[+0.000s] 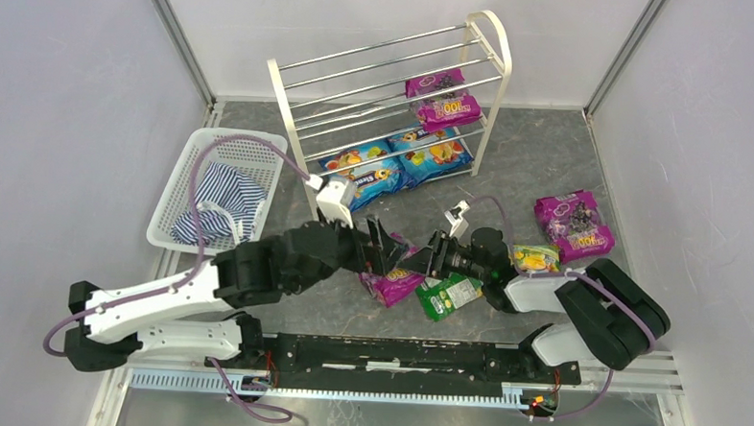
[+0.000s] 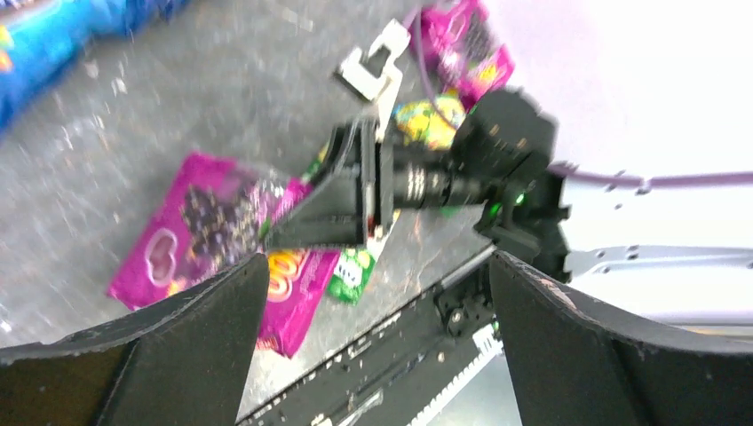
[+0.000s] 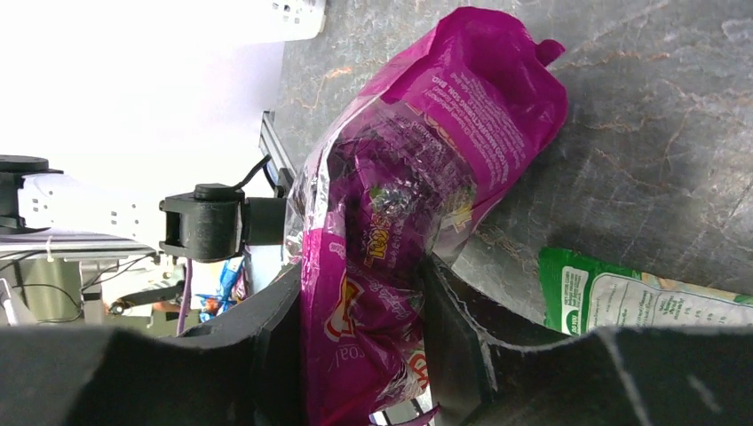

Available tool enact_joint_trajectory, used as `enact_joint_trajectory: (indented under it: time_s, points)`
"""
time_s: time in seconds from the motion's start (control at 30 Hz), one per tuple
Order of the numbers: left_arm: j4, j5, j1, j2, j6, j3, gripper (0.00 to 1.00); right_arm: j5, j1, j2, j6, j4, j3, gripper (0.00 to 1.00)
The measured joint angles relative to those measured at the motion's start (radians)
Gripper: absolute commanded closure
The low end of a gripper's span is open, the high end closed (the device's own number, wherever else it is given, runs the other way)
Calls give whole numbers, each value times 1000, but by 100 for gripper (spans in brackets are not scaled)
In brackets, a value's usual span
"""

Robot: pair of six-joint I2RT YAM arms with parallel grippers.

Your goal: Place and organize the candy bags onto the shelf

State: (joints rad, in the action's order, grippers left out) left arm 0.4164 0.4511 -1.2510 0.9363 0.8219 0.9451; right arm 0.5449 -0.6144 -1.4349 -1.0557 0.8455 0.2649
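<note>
Top external view showed the shelf (image 1: 379, 69) at the upper middle of the frame, standing on the grey table (image 1: 549, 153). On its right half lay one shelved purple bag. On the lower tiers lay the blue bags (image 1: 431, 158), side by side. A loose purple bag (image 1: 574, 224) lay flat on the table at the right of the frame, well apart from the shelf. Just left of it was a yellow-green bag (image 1: 536, 258), partly hidden by the right arm. A green bag (image 1: 449, 295) lay in the lower middle, just beside the right gripper.

The two grippers met in the middle of the frame, tip to tip. The right gripper (image 1: 436, 257) was closed on the near purple bag (image 1: 394, 279). In the right wrist view its fingers (image 3: 266, 337) pressed the near purple bag (image 3: 426, 115) from both sides, and the bag was crumpled between them. I could not tell whether its far end touched the table. The left gripper (image 1: 381, 247) stood wide and held nothing. In the blurred left wrist view its fingers (image 2: 204, 319) were far from each other, with the same bag (image 2: 195, 240) lying beyond them.

At the left of the top view stood a white basket (image 1: 251, 150) with a striped cloth (image 1: 222, 201) inside.
</note>
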Motion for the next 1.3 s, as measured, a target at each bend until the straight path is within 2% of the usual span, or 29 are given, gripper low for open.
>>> enact_joint_trajectory:
  time_s: [0.2, 0.27, 0.37, 0.57, 0.9, 1.1, 1.3]
  points:
    - [68, 117, 0, 62, -256, 314, 0, -23, 0, 99, 54, -55, 0, 64]
    - [48, 155, 0, 100, -356, 409, 0, -33, 0, 137, 78, -82, 1, 65]
    - [-28, 204, 0, 124, -493, 463, 0, -47, 0, 190, 119, -142, 13, 67]
    - [-190, 265, 19, 139, -685, 444, 0, -76, 0, 274, 202, -274, 88, 70]
    - [-288, 308, 41, -33, -787, 259, 0, -88, 35, 307, 243, -346, 294, 72]
    - [-382, 360, 42, -154, -848, 175, 0, -102, 37, 204, 228, -285, 461, 72]
    - [-436, 390, 43, -167, -897, 137, 0, -132, 37, 42, 178, -161, 577, 73]
